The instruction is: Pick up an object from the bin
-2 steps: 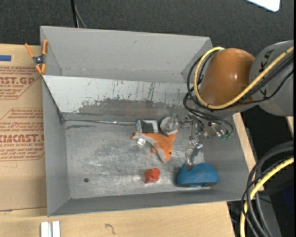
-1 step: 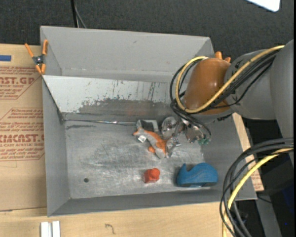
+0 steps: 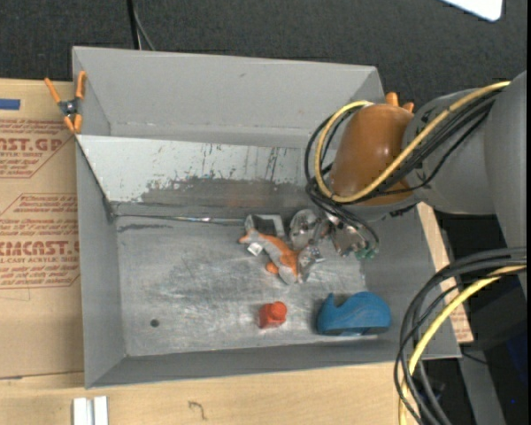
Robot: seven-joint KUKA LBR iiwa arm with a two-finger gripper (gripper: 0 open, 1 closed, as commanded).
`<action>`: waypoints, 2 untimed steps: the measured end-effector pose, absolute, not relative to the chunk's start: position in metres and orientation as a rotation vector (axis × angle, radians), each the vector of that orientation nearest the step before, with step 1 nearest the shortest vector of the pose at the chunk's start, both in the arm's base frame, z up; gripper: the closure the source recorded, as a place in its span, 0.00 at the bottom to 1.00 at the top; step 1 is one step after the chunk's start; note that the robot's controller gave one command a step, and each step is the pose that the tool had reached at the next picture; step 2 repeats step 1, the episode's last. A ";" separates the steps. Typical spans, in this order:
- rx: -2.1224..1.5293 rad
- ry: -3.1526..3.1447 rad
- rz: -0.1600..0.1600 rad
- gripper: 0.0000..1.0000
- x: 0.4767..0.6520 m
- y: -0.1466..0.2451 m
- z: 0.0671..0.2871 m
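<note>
Scuffed grey metal lines the bin (image 3: 159, 273). Right of centre the gripper (image 3: 311, 248) sits low over the floor — wide or narrow, I cannot tell (its cables crowd the spot) — just beside or touching an orange-and-white toy (image 3: 273, 248). Being so close, it might nudge the toy aside rather than straddle it. Further down the frame lie a small red piece (image 3: 272, 314) and a blue lump (image 3: 354, 313), apart.
</note>
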State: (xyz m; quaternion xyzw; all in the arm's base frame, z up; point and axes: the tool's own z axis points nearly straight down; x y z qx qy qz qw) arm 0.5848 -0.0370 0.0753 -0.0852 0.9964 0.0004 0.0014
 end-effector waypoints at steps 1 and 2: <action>-0.411 3.104 -0.005 1.00 0.557 -0.098 0.276; -0.411 3.104 -0.005 1.00 0.557 -0.098 0.276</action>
